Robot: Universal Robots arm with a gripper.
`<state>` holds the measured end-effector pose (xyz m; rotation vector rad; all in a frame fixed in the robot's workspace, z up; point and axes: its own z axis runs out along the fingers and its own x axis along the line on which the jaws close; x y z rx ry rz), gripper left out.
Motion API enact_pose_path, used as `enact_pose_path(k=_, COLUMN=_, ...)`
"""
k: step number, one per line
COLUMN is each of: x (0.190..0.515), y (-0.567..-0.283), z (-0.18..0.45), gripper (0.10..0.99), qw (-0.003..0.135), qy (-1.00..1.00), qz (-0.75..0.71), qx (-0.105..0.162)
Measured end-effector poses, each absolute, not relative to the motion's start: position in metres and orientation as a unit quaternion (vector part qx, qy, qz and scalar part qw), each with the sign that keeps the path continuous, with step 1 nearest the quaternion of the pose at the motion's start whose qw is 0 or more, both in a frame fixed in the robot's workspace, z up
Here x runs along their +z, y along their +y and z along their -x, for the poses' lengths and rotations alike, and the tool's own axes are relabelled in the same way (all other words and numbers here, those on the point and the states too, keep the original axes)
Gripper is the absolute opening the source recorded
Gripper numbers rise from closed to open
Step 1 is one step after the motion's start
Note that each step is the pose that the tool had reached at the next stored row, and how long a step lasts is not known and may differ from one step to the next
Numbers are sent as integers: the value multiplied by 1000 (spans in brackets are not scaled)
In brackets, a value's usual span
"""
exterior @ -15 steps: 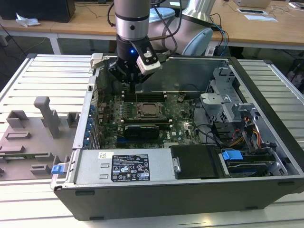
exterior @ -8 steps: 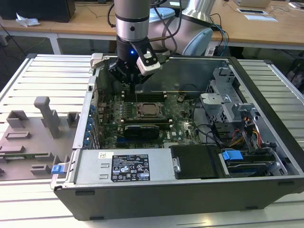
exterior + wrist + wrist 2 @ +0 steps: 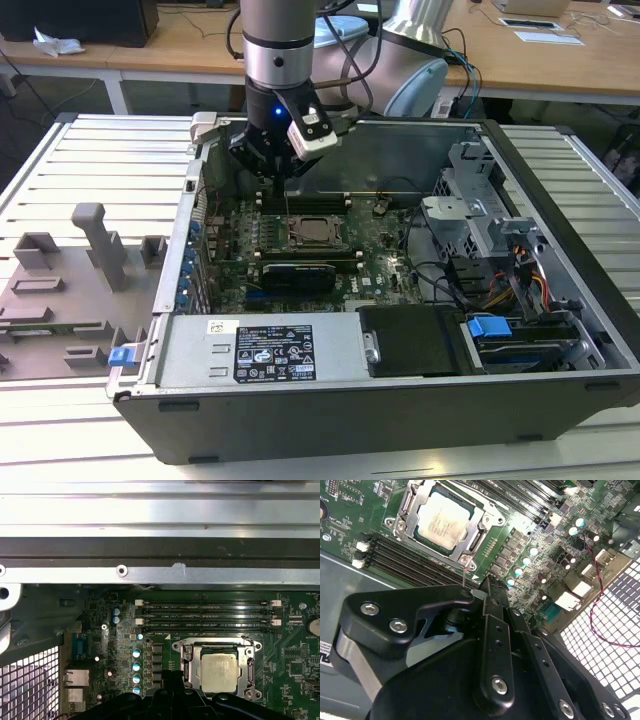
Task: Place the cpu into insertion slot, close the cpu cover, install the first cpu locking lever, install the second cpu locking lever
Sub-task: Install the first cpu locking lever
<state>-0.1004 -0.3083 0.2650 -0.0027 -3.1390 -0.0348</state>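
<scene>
Gripper (image 3: pixel 487 587) fingers pressed together, holding nothing — cpu (image 3: pixel 445 521) just ahead, under its cover (image 3: pixel 485 527).

There was 1 open computer case (image 3: pixel 420 400) and 1 green motherboard (image 3: pixel 340 250) inside it. In the first wrist view, 1 cpu (image 3: pixel 220 673) sat under 1 cpu cover (image 3: pixel 186 662). Next to it were 4 long memory slots (image 3: pixel 207 615) and 4 little blue-topped capacitors (image 3: pixel 136 672) in a row.
</scene>
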Motion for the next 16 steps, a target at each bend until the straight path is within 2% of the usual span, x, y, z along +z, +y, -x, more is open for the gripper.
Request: enact_pose_path(k=16, x=257, y=-308, z=100, gripper=106, qw=1, qy=-1000, qz=1, qx=-11)
